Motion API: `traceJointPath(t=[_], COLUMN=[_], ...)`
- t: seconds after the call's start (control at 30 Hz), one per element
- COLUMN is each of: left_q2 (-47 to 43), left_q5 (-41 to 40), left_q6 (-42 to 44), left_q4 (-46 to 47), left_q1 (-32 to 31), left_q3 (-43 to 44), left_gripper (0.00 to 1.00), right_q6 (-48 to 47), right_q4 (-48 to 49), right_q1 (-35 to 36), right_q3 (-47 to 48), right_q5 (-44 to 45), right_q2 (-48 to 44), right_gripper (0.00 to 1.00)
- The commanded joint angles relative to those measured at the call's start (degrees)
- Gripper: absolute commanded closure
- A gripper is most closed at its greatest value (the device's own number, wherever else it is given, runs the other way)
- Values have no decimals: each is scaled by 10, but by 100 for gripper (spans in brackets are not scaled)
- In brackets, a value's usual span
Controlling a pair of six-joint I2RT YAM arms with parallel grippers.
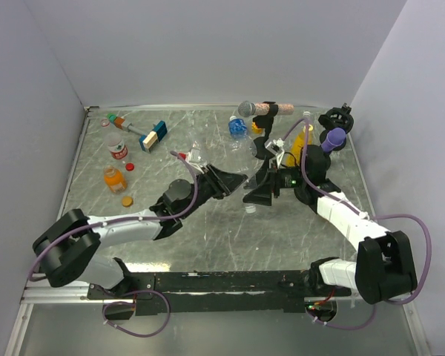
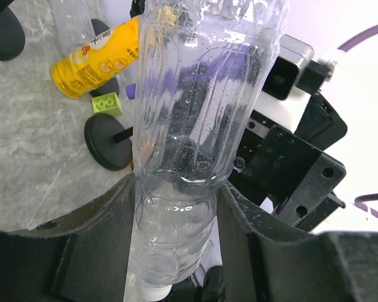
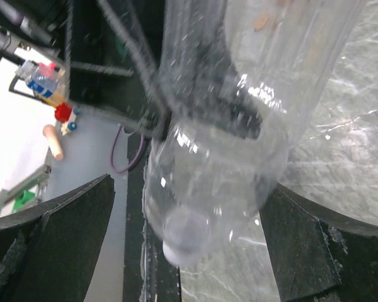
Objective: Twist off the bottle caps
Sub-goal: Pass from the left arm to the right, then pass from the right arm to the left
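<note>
My left gripper (image 2: 176, 195) is shut on a clear bottle (image 2: 201, 94), gripping its narrow part just above a white cap (image 2: 154, 290). The bottle reaches toward the right arm. In the right wrist view the bottle (image 3: 239, 126) lies between the wide-open jaws of my right gripper (image 3: 189, 207), and neither finger grips it. A small white round shape (image 3: 183, 251) shows at its near end; I cannot tell what it is. In the top view the left gripper (image 1: 236, 178) and right gripper (image 1: 258, 191) meet at the table's middle.
A yellow bottle (image 1: 302, 137) and a blue-labelled bottle (image 1: 238, 127) stand at the back. An orange bottle (image 1: 114, 179), a red-labelled bottle (image 1: 117, 148), a red cap (image 1: 130, 166) and an orange cap (image 1: 126, 200) are at the left. Grey (image 1: 246, 109) and purple (image 1: 334, 139) microphones stand behind.
</note>
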Motion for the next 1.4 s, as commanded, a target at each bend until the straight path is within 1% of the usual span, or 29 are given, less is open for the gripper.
traceJointPath(t=[0.0,0.03,0.07,0.1,0.13,0.17,0.23,0.3,0.37,0.43,0.53,0.57,0.6,0.63,0.67,0.7,0.77,0.8,0.87,0.93,0.97,1.0,1.07,1.17,1.37], left_q2=[33,39,42,42,41,38,22,-3,-28,-54,-106,-126,-151,-175,-204,-233,-282,-302,-332,-348,-349,-348,-339,-312,-281], left_q5=[-70,-76,-82,-85,-84,-87,-98,-112,-120,-113,-84,-71,-63,-50,-23,6,93,136,225,311,335,361,413,473,458], left_q6=[1,6,9,14,18,22,31,44,58,84,137,159,180,204,231,273,331,355,390,408,412,412,401,380,428], left_q4=[65,70,73,71,71,69,62,47,24,1,-46,-69,-110,-148,-175,-217,-313,-369,-461,-533,-560,-568,-553,-520,-584], left_q1=[-27,-31,-36,-38,-39,-39,-40,-39,-39,-39,-38,-37,-32,-28,-17,-6,28,46,91,128,140,143,143,142,109], left_q3=[38,43,46,48,49,48,39,29,21,18,16,16,15,14,11,11,22,32,61,94,107,114,116,109,134], left_gripper=[71,71,71,71,70,69,63,51,33,19,7,3,1,3,3,3,3,3,3,4,3,4,3,4,2], right_q6=[52,48,42,37,31,20,1,-13,-24,-38,-90,-124,-189,-232,-289,-351,-502,-557,-660,-723,-729,-729,-725,-708,-710], right_q4=[34,24,13,1,-7,-19,-39,-55,-63,-75,-122,-147,-202,-247,-291,-358,-490,-550,-637,-678,-679,-677,-686,-694,-721], right_q1=[9,9,9,9,9,9,9,9,9,9,9,9,9,9,10,11,20,27,49,86,108,130,165,194,200], right_q3=[2,9,13,19,25,31,38,45,49,53,72,77,94,109,123,145,193,215,245,242,234,228,229,241,256], right_q5=[19,23,25,27,27,28,28,29,27,25,27,29,32,39,36,35,48,60,94,140,170,190,206,209,222], right_q2=[18,23,24,27,28,27,27,26,25,25,22,19,18,17,17,20,32,37,41,32,27,23,22,25,32], right_gripper=[1,4,9,17,32,44,60,69,74,76,77,78,78,78,77,77,77,77,76,76,76,76,76,76,76])
